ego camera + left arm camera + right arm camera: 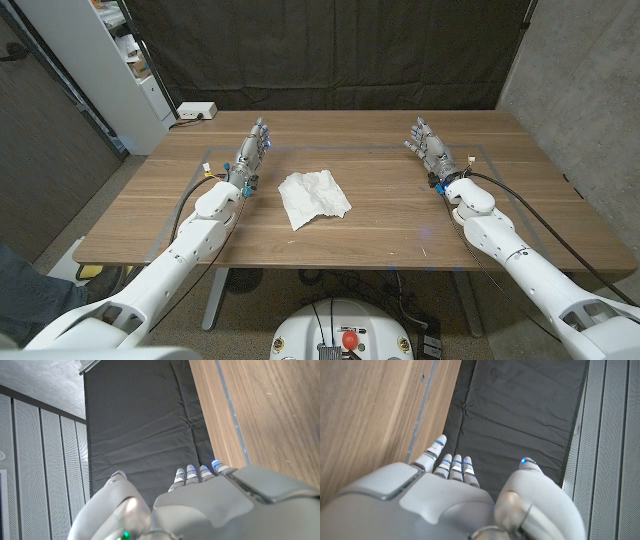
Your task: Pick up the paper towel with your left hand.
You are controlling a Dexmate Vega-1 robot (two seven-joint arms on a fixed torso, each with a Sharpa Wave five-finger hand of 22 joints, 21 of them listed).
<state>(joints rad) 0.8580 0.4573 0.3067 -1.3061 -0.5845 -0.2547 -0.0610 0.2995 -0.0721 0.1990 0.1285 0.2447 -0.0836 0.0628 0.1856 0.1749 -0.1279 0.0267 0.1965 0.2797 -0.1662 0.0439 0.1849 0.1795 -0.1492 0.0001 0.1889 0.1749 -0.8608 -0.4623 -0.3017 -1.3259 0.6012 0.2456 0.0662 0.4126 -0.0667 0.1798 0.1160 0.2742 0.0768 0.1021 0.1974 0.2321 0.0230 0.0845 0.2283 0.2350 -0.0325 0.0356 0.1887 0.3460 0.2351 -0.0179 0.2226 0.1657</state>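
1. Paper towel (313,197) is lying crumpled on the wooden table (400,225), roughly mid-table, btwn the two arms and nearer the left one. Nothing is touching it.
2. Left hand (251,154) is waiting just beside the towel's far-left corner, fingers straight and close together, holding nothing. The left wrist view is showing its fingertips (191,471) lined up side by side, w/ thumb apart.
3. Right hand (430,146) is sitting well apart from the towel, fingers loosely spread, holding nothing.
4. Risk, as I'm judging it: the towel is thin and light, so fingers coming in low are prob. going to push it across the wood rather than catch it.
5. Risk: pinching only a raised fold could lift one corner while the rest is dragging or slipping out.
6. Risk: pressing down too hard could be jamming fingertips on the table.
7. Containers: none that I'm seeing on the table; a small white box (195,111) is sitting at the far-left edge, contents can't tell.
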